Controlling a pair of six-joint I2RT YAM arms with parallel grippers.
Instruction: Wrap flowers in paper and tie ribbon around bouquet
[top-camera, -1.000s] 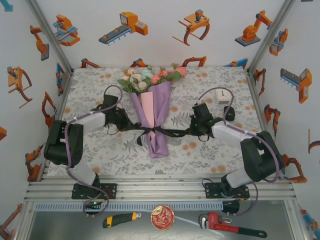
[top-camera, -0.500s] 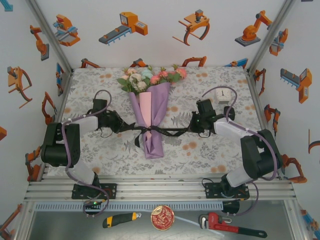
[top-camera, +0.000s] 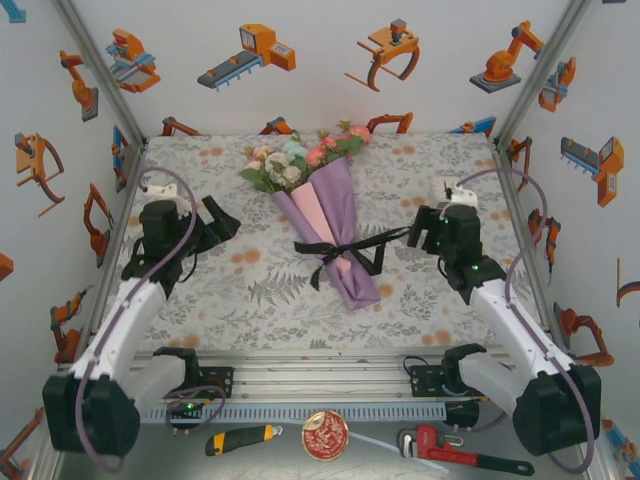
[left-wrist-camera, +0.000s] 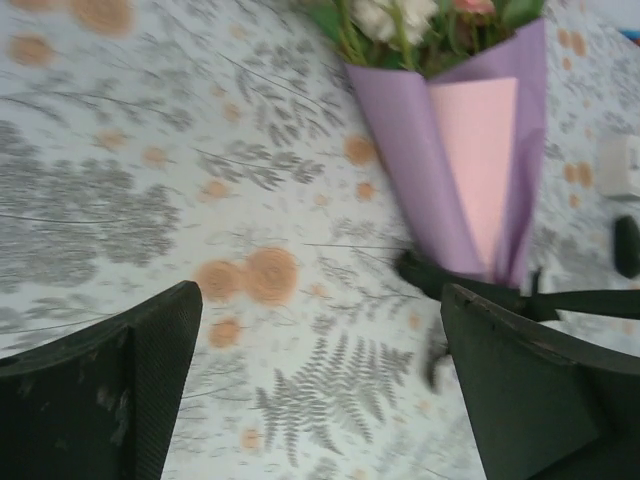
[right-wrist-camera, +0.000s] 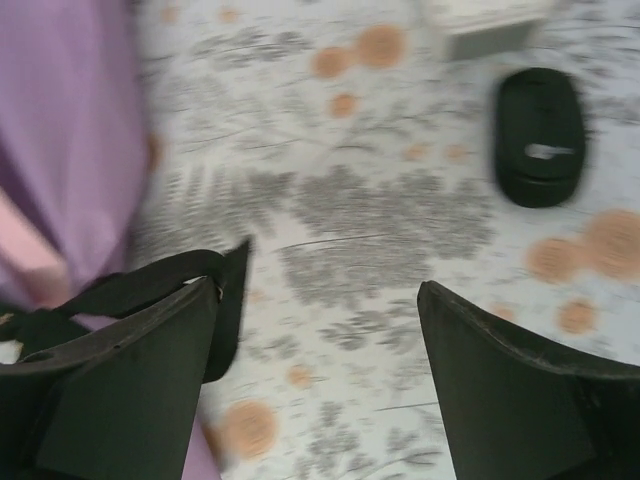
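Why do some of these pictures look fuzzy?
The top external view is sharp and evenly lit, the bouquet crisp. The left wrist view is slightly soft around the ribbon. The right wrist view is most smeared: paper and black oval object blur.

L wrist: flowers (left-wrist-camera: 405, 18) cut off at top; R wrist: paper (right-wrist-camera: 70, 130) blurry

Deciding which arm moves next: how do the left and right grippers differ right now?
The left gripper sits well clear of the ribbon; the right gripper has a ribbon end beside one finger. The left gripper faces rightward, the right gripper leftward. Both are open, gripping nothing.
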